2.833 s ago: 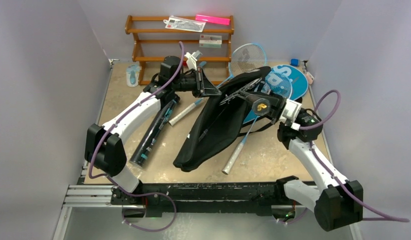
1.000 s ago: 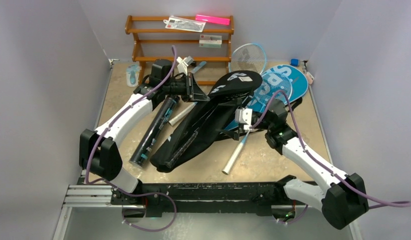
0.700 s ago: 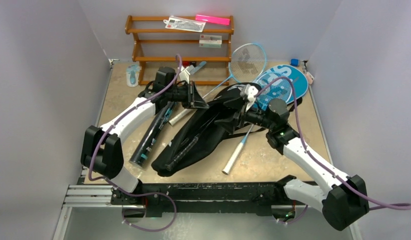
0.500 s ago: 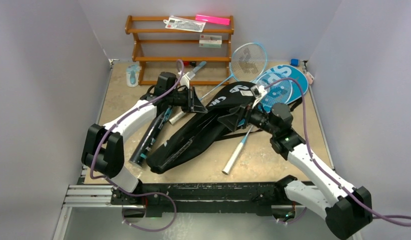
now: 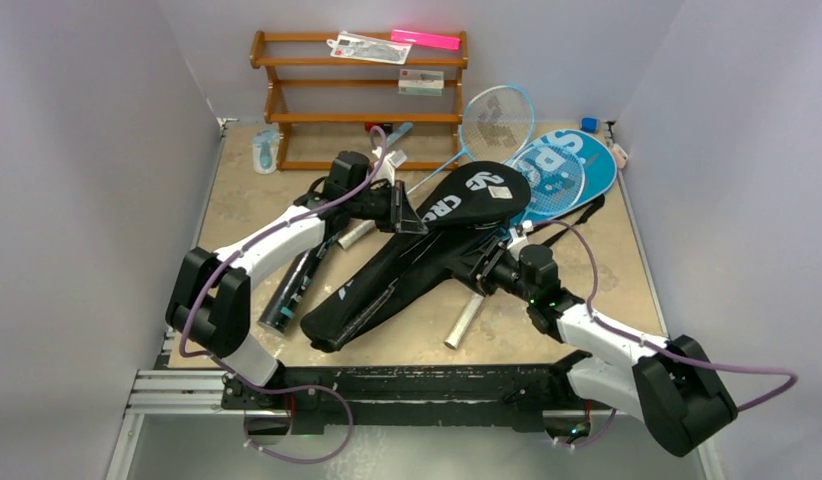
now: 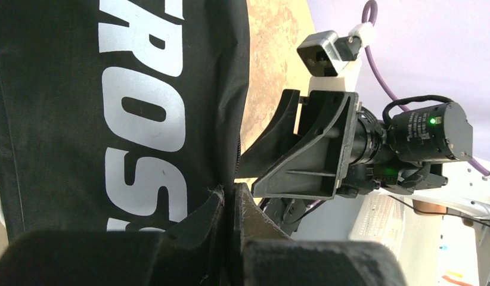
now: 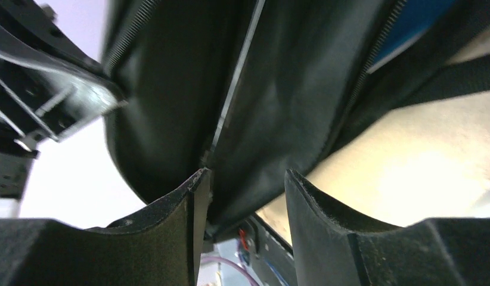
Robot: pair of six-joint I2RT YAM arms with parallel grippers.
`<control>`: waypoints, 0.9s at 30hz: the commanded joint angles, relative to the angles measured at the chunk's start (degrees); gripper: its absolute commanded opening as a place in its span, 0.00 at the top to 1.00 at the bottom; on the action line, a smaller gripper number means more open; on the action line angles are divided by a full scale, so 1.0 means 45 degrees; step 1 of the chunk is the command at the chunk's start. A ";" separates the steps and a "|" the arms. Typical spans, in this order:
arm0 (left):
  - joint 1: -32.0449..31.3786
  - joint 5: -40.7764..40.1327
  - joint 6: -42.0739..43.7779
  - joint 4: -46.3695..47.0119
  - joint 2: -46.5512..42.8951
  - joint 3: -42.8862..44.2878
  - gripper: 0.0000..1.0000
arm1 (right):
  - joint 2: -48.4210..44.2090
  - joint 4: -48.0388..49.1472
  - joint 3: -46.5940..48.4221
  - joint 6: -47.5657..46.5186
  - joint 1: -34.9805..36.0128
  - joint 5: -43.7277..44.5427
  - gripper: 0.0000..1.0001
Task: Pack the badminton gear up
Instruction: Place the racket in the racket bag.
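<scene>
Nearest to me, my right end effector [image 5: 475, 270] has come down low onto the near side of the long black fabric "CROSSWAY" racket cover [image 5: 427, 245]. A second ago it was standing higher with its jaws wide. Now the jaws are narrowing around the zip edge of the cover. The right wrist view is showing a gap between the fingers with black fabric bulging into it, so I am not counting this as a firm grip yet.

Just beside it, the white-grey handle of a racket [image 5: 466, 322] is sticking out from under the cover onto the beige bench [image 5: 577, 300].

The cover itself is lying flatter than a few seconds ago, with its printed head facing up.

Farther on, my left end effector [image 6: 229, 196] is staying fully closed, pinching the other edge of the cover. I judge that both edges are being taken so the cover can be closed.

The long black tube [image 5: 299, 275], the blue "SPORT" racket cover [image 5: 572, 170] and the light-blue stringed racket [image 5: 495, 120] are lying unpacked behind.
</scene>
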 commanded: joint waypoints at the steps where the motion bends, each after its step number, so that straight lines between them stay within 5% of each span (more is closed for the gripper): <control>1: -0.0320 0.0005 0.0410 0.0805 -0.0280 0.0258 1.00 | 0.0614 0.2409 0.0442 0.1775 0.0407 0.1364 0.47; 9: -0.0620 0.0189 0.0432 0.0795 -0.0201 0.0366 1.00 | 0.2536 0.4746 0.0448 0.3131 0.1720 0.2866 0.48; 22: -0.0723 0.0616 0.0472 0.0418 -0.0469 0.0529 1.00 | 0.5392 0.7281 0.0891 0.3485 0.2855 0.4166 0.64; 27: -0.0748 0.0745 0.0531 0.0333 -0.0553 0.0490 1.00 | 0.6047 0.8236 0.0966 0.3471 0.2906 0.4640 0.86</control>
